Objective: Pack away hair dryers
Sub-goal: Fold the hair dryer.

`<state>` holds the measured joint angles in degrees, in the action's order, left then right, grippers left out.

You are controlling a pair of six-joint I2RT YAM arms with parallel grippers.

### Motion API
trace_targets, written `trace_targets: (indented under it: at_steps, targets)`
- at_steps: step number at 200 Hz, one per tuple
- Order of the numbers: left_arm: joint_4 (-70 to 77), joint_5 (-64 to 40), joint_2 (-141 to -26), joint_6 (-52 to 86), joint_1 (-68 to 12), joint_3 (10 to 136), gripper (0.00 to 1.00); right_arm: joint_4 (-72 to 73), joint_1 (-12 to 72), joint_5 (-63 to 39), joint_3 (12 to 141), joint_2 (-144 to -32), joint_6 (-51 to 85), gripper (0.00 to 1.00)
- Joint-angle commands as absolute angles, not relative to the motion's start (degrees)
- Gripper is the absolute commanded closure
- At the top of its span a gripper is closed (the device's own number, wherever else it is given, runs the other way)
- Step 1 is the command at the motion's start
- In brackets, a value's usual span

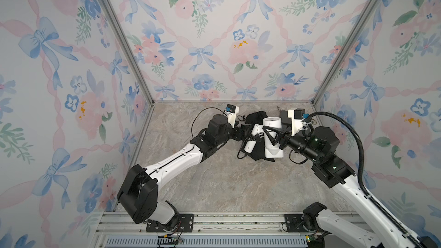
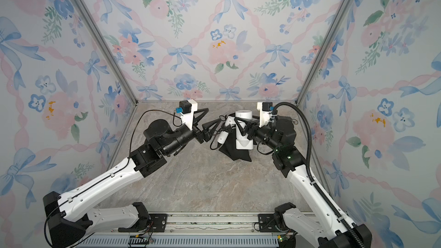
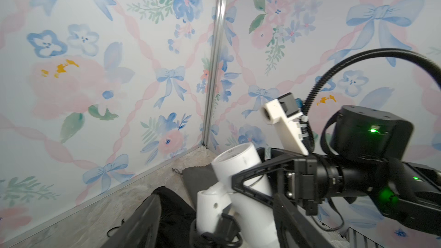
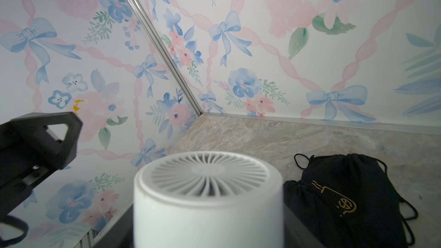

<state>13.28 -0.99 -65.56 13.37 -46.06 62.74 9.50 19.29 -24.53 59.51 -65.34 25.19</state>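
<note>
Hair dryer stood upright, clamped by right hand over black pouch, likely for bagging; left hand gaped at nine o'clock.

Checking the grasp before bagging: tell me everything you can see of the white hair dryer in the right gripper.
The white hair dryer is smooth plastic: cylindrical barrel, radial vent grille at its raised end, handle folded alongside, dark cord hanging. The right gripper clamps the barrel's middle; the nozzle end points down over a black pouch.
</note>
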Motion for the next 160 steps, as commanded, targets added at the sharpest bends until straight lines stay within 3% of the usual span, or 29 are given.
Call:
trace_targets:
  at_steps: [1,45,96,160]
  targets:
    - [12.8,-2.4,-63.6,20.6,-40.2,59.3,0.24,15.8,19.0,-28.8,59.4,-63.4,24.5,0.73]
    - [10.0,-4.1,-65.6,24.7,-34.6,56.2,0.24,13.3,20.4,-29.4,59.3,-60.6,23.7,0.73]
    - [10.0,-5.1,-71.5,25.2,-34.8,56.2,0.24,-0.6,24.7,-16.7,64.5,-61.4,25.9,0.73]
    - [9.9,-5.4,-78.5,25.0,-37.2,59.8,0.24,1.9,27.0,-16.8,61.6,-59.8,23.9,0.73]
